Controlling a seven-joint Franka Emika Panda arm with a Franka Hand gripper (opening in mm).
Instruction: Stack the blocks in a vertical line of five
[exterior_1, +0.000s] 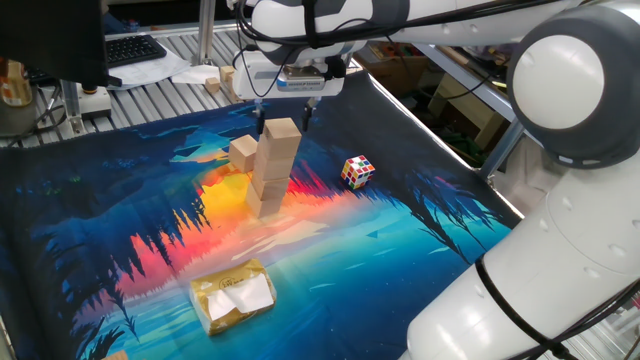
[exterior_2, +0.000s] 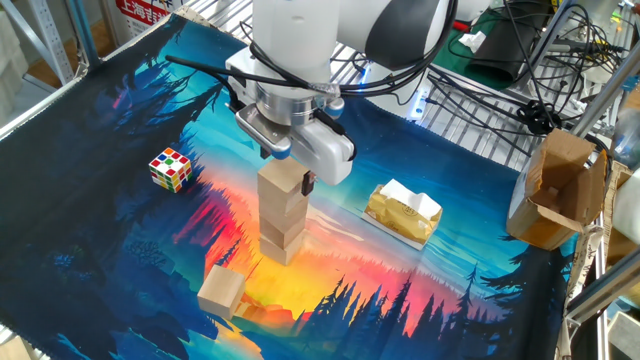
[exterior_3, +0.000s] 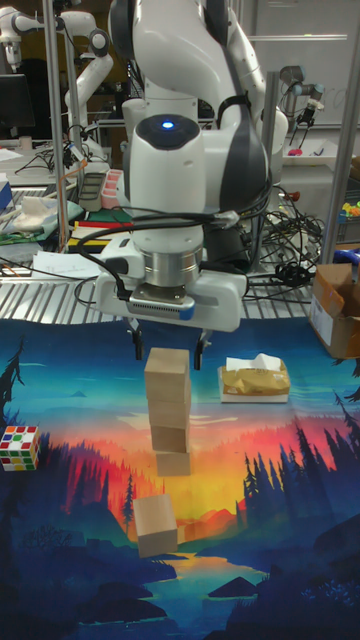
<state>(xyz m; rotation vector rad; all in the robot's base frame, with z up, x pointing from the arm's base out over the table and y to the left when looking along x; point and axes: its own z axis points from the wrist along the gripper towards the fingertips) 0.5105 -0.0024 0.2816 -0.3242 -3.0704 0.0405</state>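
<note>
Claw (exterior_3: 168, 352) open around top block (exterior_3: 167, 364)

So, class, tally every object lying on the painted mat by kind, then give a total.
Plain wooden blocks: 5, with 4 in the stack and 1 loose block
Multicoloured puzzle cube: 1
Yellowish wrapped packet: 1
Open cardboard box: 1
Total: 8
</note>
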